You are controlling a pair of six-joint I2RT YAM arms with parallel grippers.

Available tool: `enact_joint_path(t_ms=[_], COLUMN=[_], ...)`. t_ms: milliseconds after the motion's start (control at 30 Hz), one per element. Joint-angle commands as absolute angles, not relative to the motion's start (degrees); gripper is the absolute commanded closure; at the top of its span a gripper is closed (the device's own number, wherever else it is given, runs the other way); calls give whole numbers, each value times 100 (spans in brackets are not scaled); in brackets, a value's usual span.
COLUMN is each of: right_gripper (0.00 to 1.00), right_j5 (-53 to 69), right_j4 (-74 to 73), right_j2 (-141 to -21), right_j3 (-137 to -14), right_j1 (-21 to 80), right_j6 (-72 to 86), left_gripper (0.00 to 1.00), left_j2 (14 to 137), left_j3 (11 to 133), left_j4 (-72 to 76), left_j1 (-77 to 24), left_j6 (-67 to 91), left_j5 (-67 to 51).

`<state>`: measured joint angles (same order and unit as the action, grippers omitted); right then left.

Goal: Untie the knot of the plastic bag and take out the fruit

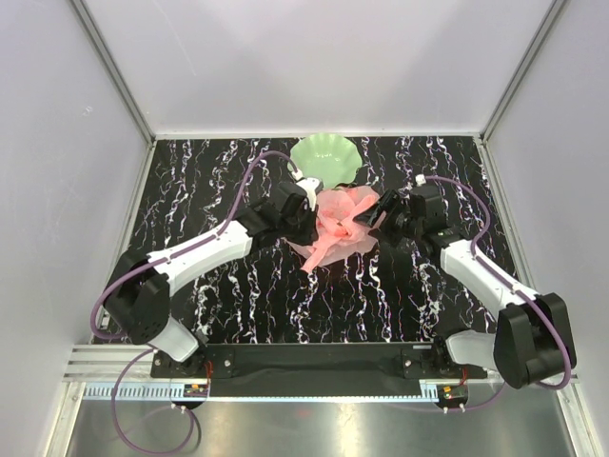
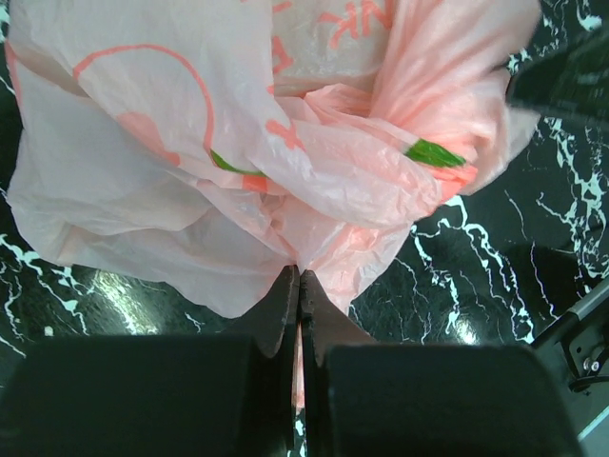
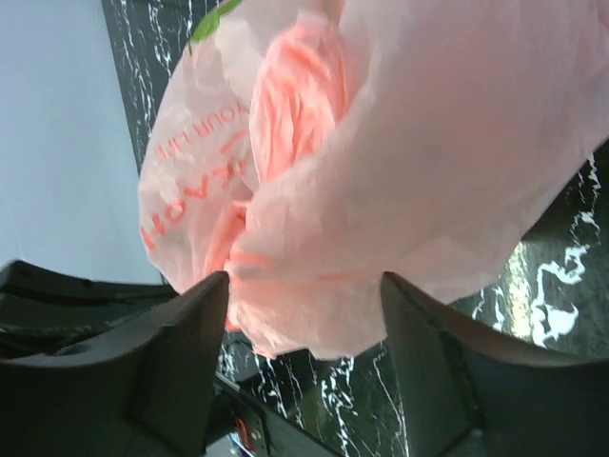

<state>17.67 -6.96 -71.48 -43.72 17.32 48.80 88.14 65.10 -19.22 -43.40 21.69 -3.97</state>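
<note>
Clearly the step in hand is the untying, and it calls for two opposed pinches on the plastic bag (image 1: 338, 228). The bag lies on the marbled table (image 1: 238, 305) just on the near side of the green dish (image 1: 325, 157), its far edge at or against the dish's near rim; I cannot tell which. The left gripper (image 2: 297, 278), nearer than the dish and a little to its left in the top view, is pressed together with a thin fold of pink film caught between its fingers. That is a good anchor so long as it does not yank. The right gripper (image 3: 304, 278) comes in from the opposite side with its jaws spread and a bulge of the bag between them, nothing pinched yet. It would do best, I judge, to close on the knot (image 3: 290, 114), which I take to be the bunched, deeper-pink twist, rather than on loose skin. It should then draw away from the left gripper slowly and low, so the film stretches rather than tears and the load does not roll toward the dish. The bag is thin, crinkled, translucent pink with red print, puffed and crumpled, its mouth gathered shut. The fruit is not distinct through the plastic; only a green sliver (image 2: 433, 152) shows among the folds.
</note>
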Motion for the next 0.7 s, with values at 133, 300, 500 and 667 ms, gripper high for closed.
enact_joint_path(t_ms=[133,300,500,667], right_gripper=[61,100,100,100], right_j5=[1827,1723,801,-348], right_j4=[544,415,-912,-2054], right_j2=[-7672,-7560,-6488,-5600], right_j3=[-4175,-4000,-3753,-3691], right_j1=[1802,1802,1802,1767], right_j6=[5589,5634,5388,5343], left_gripper=[100,100,100,100], left_j2=[8561,8412,8086,7788], left_j3=[6267,6196,5942,5513], left_j4=[-1450,-1468,-1705,-1934], left_j1=[-4351,-4351,-4307,-3869], left_j6=[2346,2347,2303,2864], left_j5=[-598,-362,822,1661])
